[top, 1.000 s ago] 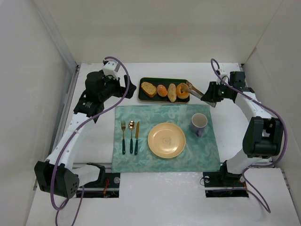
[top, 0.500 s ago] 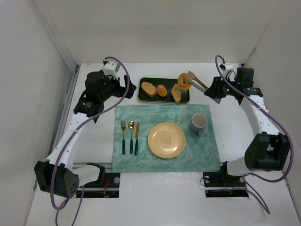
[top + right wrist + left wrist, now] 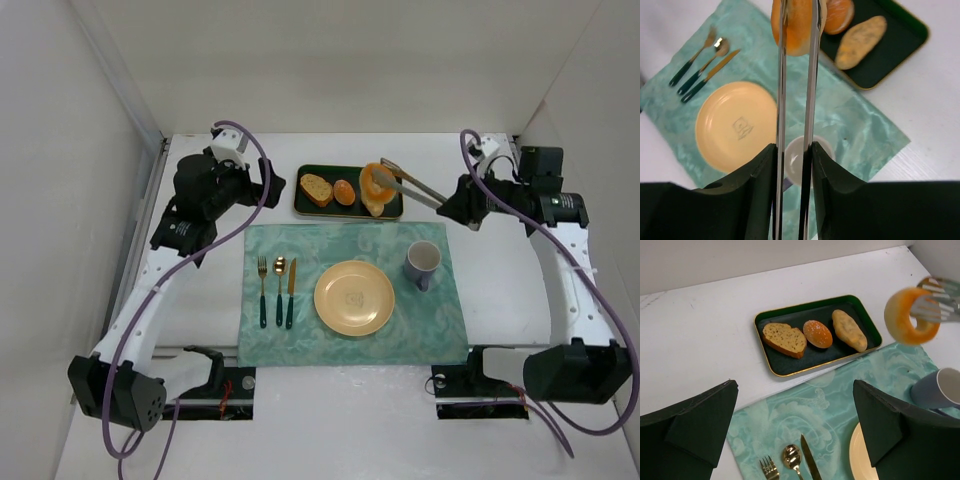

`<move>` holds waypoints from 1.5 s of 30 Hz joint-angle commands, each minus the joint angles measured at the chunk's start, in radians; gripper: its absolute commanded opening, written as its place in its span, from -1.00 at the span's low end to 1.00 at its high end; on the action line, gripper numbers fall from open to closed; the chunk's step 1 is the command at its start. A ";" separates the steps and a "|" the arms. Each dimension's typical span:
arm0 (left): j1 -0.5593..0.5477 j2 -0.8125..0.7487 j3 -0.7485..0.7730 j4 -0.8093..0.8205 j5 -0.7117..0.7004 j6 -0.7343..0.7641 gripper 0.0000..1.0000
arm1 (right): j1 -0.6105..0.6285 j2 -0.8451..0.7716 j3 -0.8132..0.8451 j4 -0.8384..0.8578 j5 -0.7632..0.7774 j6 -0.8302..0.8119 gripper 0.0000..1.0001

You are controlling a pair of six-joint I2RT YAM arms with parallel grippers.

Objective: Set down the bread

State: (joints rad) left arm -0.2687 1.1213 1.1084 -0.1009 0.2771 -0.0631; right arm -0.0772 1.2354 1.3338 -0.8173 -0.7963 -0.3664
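From above, my top camera is showing the bread [image 3: 373, 182] in line with the right end of the tray [image 3: 300, 208], overlapping the long roll [image 3: 377, 207]. From that view alone I cannot tell whether it is resting or raised. My left wrist camera is answering that. The bread [image 3: 910, 315] is hanging on edge in the air with its hole facing the lens, to the right of the tray [image 3: 765, 320], in front of the mat [image 3: 790, 410] corner. A slice [image 3: 784, 339], a round roll [image 3: 817, 333] and the long roll [image 3: 849, 330] are lying in the tray.

My right wrist camera is looking along the tongs [image 3: 781, 100]. There I am seeing their two blades running nearly parallel, pinching the bread [image 3: 797, 25] from both sides at the tips. The plate [image 3: 735, 125] and mug [image 3: 793, 150] are sitting on the mat below.

My right end effector [image 3: 448, 200] is clamping narrowly on the handle end of the tongs [image 3: 415, 185], its fingers [image 3: 755, 190] pressing the blades from outside. My left end effector [image 3: 795, 385] is spreading wide and gripping nothing, above the counter [image 3: 715, 315] left of the tray.
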 commanded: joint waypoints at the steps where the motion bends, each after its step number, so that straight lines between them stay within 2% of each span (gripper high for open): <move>1: -0.003 -0.051 0.021 0.064 -0.024 0.002 1.00 | 0.054 -0.059 0.033 -0.195 -0.112 -0.213 -0.38; 6: -0.003 -0.071 0.001 0.082 -0.045 0.011 1.00 | 0.216 -0.119 -0.007 -0.386 -0.080 -0.345 -0.38; 12: -0.003 -0.071 0.001 0.082 -0.055 0.011 1.00 | 0.318 -0.155 -0.024 -0.430 -0.067 -0.385 -0.38; 14: -0.003 -0.071 0.001 0.082 -0.055 0.011 1.00 | 0.367 -0.125 -0.010 -0.463 -0.008 -0.399 -0.38; 21: -0.003 -0.089 0.001 0.082 -0.065 0.020 1.00 | 0.399 0.009 -0.001 -0.555 0.040 -0.506 -0.38; 30: -0.003 -0.089 0.001 0.082 -0.065 0.020 1.00 | 0.399 0.050 -0.002 -0.471 0.152 -0.464 -0.36; 40: -0.003 -0.098 0.001 0.082 -0.065 0.020 1.00 | 0.399 0.091 -0.033 -0.425 0.200 -0.442 -0.25; 45: -0.003 -0.098 0.001 0.082 -0.065 0.020 1.00 | 0.399 0.091 -0.042 -0.416 0.209 -0.433 -0.09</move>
State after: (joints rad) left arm -0.2687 1.0584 1.1072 -0.0711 0.2157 -0.0555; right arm 0.3122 1.3357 1.2922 -1.2751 -0.5785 -0.8051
